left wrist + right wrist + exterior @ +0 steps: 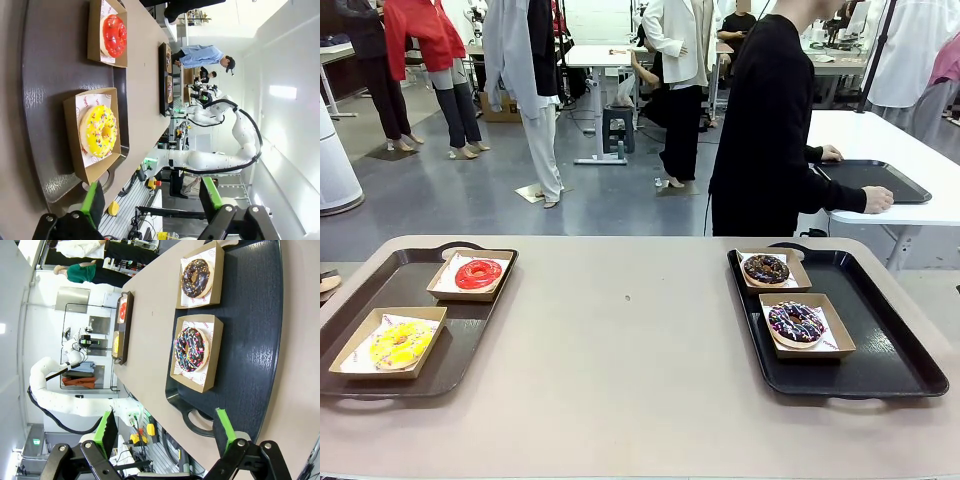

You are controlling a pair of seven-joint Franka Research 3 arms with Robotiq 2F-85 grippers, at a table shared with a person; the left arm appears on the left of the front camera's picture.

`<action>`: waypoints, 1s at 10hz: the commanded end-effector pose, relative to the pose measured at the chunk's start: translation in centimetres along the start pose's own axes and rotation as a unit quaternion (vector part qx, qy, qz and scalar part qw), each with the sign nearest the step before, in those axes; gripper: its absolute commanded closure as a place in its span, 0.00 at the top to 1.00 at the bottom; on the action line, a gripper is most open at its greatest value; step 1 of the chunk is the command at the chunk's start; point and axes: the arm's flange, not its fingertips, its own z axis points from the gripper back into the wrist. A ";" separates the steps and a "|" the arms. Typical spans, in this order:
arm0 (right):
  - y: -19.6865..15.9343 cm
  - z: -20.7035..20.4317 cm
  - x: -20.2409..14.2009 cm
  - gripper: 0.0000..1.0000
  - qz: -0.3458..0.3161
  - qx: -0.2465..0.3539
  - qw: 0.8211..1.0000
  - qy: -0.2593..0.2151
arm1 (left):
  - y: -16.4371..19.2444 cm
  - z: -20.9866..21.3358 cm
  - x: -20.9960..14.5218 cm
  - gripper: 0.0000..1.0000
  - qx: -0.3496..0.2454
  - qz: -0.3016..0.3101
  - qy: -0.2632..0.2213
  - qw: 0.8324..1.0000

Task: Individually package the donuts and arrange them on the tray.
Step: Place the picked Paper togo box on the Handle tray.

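Left tool (150,202) gapes wide, empty, near the boxed yellow donut (99,131); right tool (167,432), likewise wide, near the sprinkled purple donut (190,350).

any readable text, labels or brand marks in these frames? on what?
None readable.
Paper liners under the yellow donut and red donut: small reddish printed marks, too small to read.
Liners under the chocolate donut and sprinkled purple donut: the same, illegible.
Trays and cardboard boxes: no print visible.
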 end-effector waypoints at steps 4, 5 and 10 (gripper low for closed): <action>0.2 -0.1 -0.5 1.00 -0.002 -0.003 1.000 0.001 | 0.0 0.2 0.0 1.00 0.002 0.000 0.003 1.000; 0.2 -0.1 -0.5 1.00 -0.002 -0.003 1.000 0.001 | 0.0 0.2 0.0 1.00 0.002 0.000 0.003 1.000; 0.2 -0.1 -0.5 1.00 -0.002 -0.003 1.000 0.001 | 0.0 0.2 0.0 1.00 0.002 0.000 0.003 1.000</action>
